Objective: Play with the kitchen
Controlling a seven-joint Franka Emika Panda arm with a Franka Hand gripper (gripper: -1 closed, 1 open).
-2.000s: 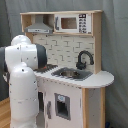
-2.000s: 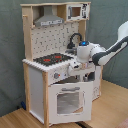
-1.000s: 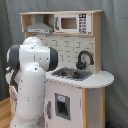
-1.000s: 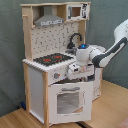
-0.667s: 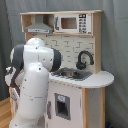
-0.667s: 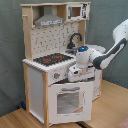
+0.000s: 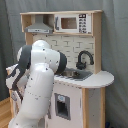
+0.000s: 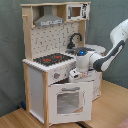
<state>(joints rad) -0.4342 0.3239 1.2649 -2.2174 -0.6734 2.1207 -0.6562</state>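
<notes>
A dark grey curtain hangs as the backdrop in both exterior views. Below the curtain lies a light wooden floor.

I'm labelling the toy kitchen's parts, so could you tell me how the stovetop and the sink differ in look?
The stovetop is flat, black with red burner rings; the sink is a recessed grey basin. The sink has a black curved faucet rising behind it; the stovetop has nothing on it. Both sit in the kitchen's countertop.
</notes>
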